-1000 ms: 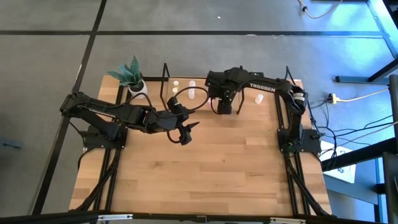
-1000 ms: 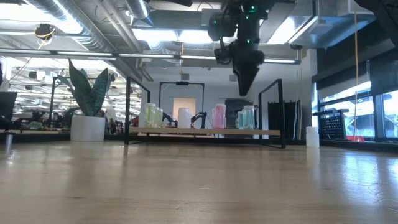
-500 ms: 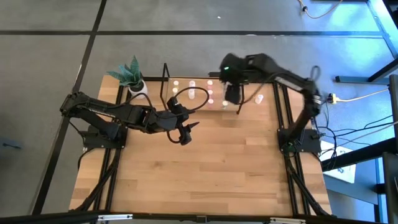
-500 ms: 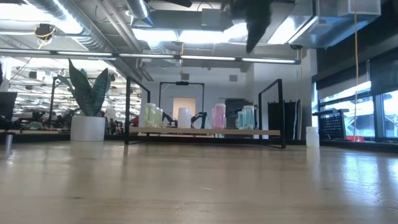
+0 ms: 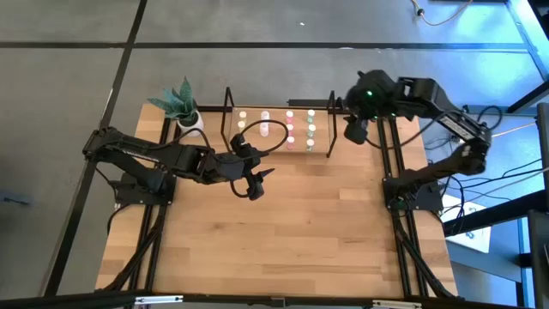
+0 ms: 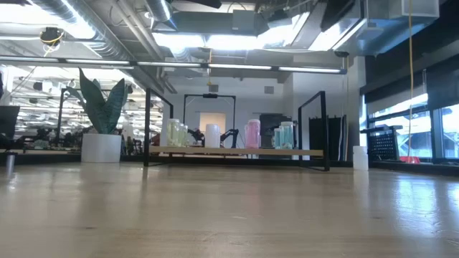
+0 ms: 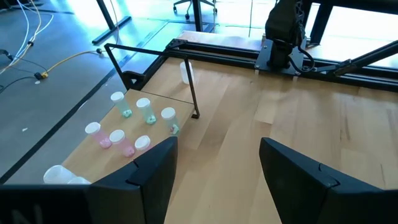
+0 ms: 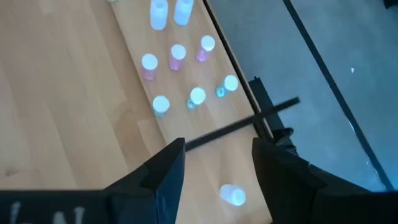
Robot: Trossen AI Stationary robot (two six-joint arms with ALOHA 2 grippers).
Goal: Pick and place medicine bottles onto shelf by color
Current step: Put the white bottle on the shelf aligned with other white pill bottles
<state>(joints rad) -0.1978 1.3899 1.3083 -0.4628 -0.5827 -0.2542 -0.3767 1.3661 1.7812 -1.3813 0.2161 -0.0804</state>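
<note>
My right gripper (image 5: 355,130) had swung off the shelf (image 5: 279,148) and hung high beyond its end frame, fingers (image 8: 163,168) parted and holding nothing. A second earlier it had been low over the board. The medicine bottles (image 5: 289,127) stood behind me in colour groups on the board, and one lone bottle (image 8: 233,195) sat on the table directly below my fingers, outside the frame. I judged that one the next pick, though its colour was hard to read. My left gripper (image 5: 256,183) waited open and empty over the table.
</note>
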